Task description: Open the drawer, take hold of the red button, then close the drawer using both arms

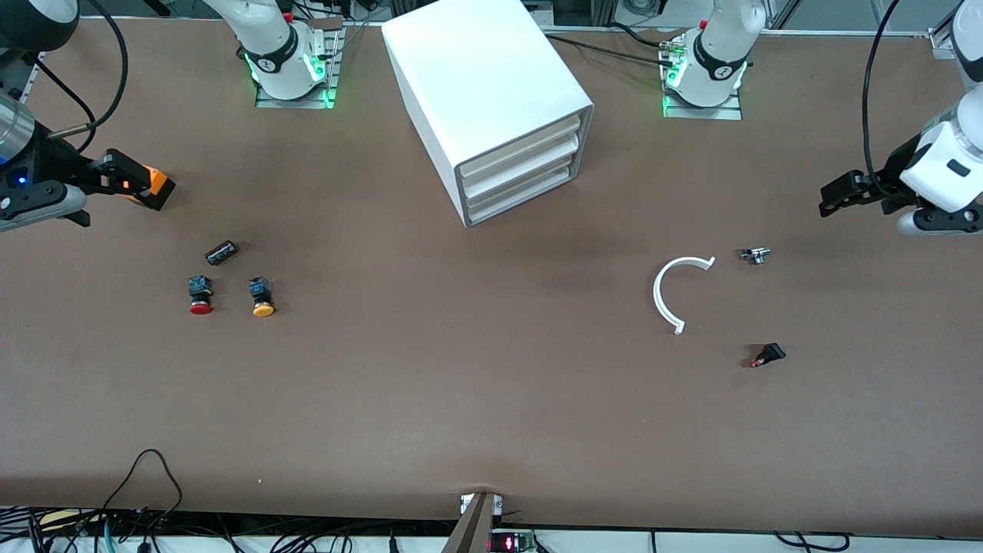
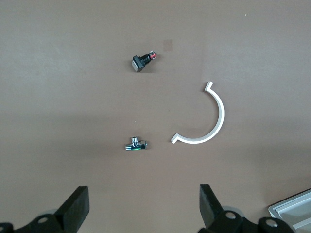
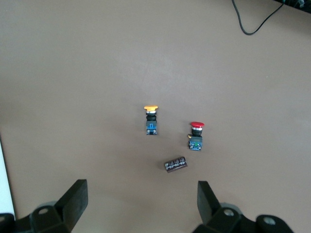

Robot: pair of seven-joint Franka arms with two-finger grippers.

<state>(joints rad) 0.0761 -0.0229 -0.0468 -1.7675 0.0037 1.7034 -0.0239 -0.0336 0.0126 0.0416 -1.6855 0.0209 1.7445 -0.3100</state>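
Note:
The white cabinet (image 1: 491,84) stands at the table's middle near the robots' bases, and its cream drawer fronts (image 1: 522,175) are all shut. The red-capped button (image 1: 200,296) lies on the table toward the right arm's end, beside the orange-capped button (image 1: 262,297). Both show in the right wrist view, the red one (image 3: 196,137) and the orange one (image 3: 151,120). My right gripper (image 1: 123,175) (image 3: 141,208) is open and empty, up over the table's end. My left gripper (image 1: 839,196) (image 2: 144,211) is open and empty, up over the left arm's end.
A dark cylinder (image 1: 221,252) (image 3: 175,164) lies near the buttons. Toward the left arm's end lie a white arc (image 1: 670,292) (image 2: 206,121), a metal fitting (image 1: 756,254) (image 2: 135,144) and a black connector (image 1: 768,355) (image 2: 142,61).

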